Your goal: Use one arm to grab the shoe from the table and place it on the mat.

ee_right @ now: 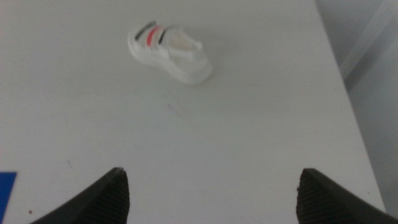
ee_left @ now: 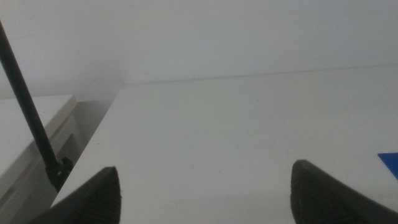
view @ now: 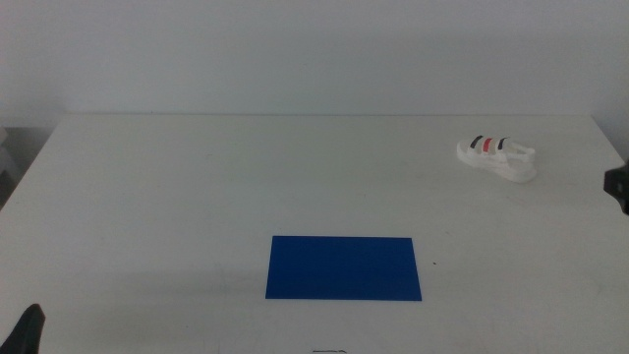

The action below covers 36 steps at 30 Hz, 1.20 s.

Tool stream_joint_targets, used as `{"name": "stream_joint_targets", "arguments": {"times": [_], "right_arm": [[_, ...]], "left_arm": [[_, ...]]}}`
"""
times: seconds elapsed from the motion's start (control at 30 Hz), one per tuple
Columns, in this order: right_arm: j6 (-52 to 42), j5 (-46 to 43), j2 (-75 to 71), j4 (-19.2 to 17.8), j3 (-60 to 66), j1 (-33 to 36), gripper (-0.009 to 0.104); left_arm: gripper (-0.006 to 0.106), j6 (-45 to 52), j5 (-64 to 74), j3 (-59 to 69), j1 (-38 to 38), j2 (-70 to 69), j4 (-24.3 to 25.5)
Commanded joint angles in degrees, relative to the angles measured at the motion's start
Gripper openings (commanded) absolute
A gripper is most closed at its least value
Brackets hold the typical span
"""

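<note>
The white shoe (view: 496, 157) with black and red strap stripes lies on its sole at the far right of the table (view: 197, 177). The dark-blue mat (view: 343, 267) lies flat near the front middle, with nothing on it. My right gripper (ee_right: 214, 199) is open and empty, and the shoe (ee_right: 169, 53) lies well ahead of it on the bare table. In the middle view the right gripper (view: 619, 189) only shows at the right edge. My left gripper (ee_left: 205, 199) waits open at the front left corner (view: 29, 329), a corner of the mat (ee_left: 390, 162) just in its view.
The table's right edge (ee_right: 348, 93) runs close past the shoe, with a drop beyond it. A black pole (ee_left: 31, 112) and a white cabinet (ee_left: 31, 143) stand off the table's left side. A corner of the mat (ee_right: 5, 186) shows in the right wrist view.
</note>
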Motion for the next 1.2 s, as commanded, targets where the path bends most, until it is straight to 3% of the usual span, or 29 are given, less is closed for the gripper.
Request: {"name": "stream_joint_targets", "arguments": {"times": [0.0,0.37,0.8,1.17], "right_arm": [[-1.5,2.0,3.1,-0.5,-6.7,0.2,0.071],[-15.7,25.8,25.1,0.6,-36.3,0.2,0.071],[-31.7,39.6,49.7,5.5,-66.9,0.2,0.071],[-38.9,41.0,63.8,9.4,-81.7,0.2,0.071]], "left_arm": [[0.094,-0.8,-4.7,-0.2,-0.1,-1.1,-0.5],[0.094,-0.8,-4.7,-0.2,-0.1,-1.1,-0.5],[0.094,-0.8,-4.7,-0.2,-0.1,-1.1,-0.5],[0.094,-0.8,-4.7,-0.2,-0.1,-1.1,-0.5]]}}
